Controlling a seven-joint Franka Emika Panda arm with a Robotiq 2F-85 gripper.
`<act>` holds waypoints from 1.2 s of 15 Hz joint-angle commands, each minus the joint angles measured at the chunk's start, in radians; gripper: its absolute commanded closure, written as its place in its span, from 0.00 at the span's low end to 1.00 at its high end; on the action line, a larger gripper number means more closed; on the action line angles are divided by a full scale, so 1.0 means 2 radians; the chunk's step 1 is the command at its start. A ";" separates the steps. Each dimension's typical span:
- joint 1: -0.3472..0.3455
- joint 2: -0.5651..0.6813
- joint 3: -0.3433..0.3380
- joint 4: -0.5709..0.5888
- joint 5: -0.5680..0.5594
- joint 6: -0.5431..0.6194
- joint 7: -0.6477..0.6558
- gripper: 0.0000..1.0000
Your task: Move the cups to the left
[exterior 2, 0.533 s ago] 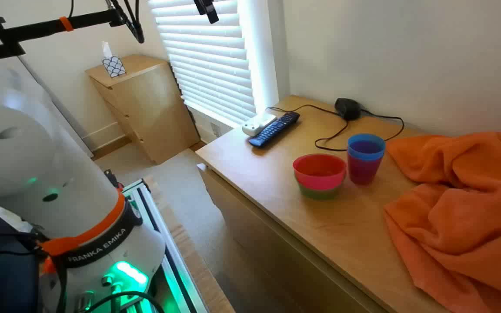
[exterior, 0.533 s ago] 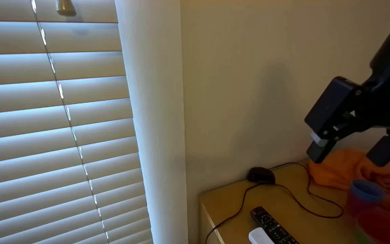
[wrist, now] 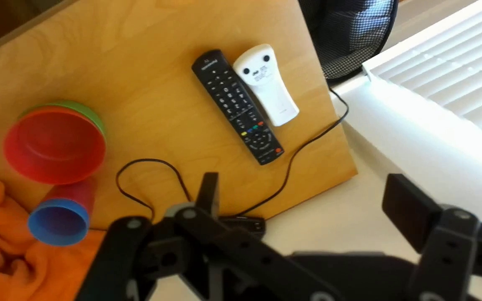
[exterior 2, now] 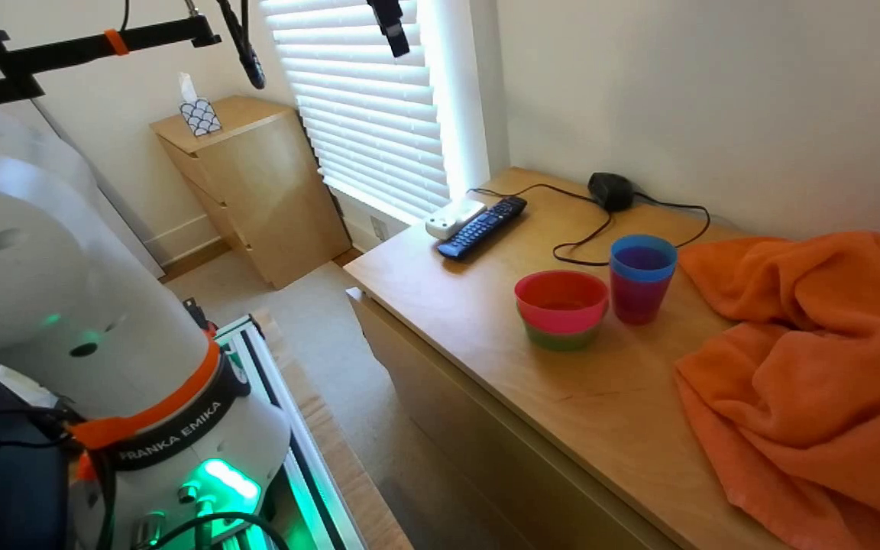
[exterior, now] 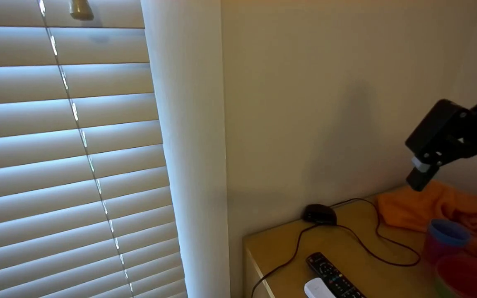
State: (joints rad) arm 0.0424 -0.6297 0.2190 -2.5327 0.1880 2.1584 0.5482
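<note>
A blue cup stacked in a purple cup [exterior 2: 642,283] stands upright on the wooden dresser top [exterior 2: 600,405], beside the orange cloth. The cups also show in an exterior view [exterior: 447,240] and in the wrist view [wrist: 59,221]. A red bowl nested in a green bowl [exterior 2: 562,309] stands touching or very close to them; the bowls are at the left in the wrist view [wrist: 55,144]. My gripper [wrist: 308,196] is open and empty, above the dresser near the wall. In an exterior view the gripper [exterior: 456,185] is above the cups' level at the right edge.
A black remote [exterior 2: 482,227] and a white device [exterior 2: 455,218] lie at the dresser's window end. A black box [exterior 2: 610,191] with a cord lies by the wall. An orange cloth [exterior 2: 829,367] is heaped behind the cups. Window blinds [exterior: 77,165] hang beyond the dresser.
My gripper has moved right in an exterior view, one finger now at the frame's edge. It has shifted slightly down and right at the top of an exterior view. Cups and bowls have not moved.
</note>
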 commanded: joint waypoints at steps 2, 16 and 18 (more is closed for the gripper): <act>-0.059 -0.059 -0.064 -0.112 0.007 0.045 0.001 0.00; -0.187 0.150 -0.204 -0.068 0.017 0.097 -0.082 0.00; -0.196 0.127 -0.199 -0.083 0.000 0.092 -0.070 0.00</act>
State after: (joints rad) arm -0.3553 -0.3736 -0.1726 -2.6994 0.1921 2.3444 0.4050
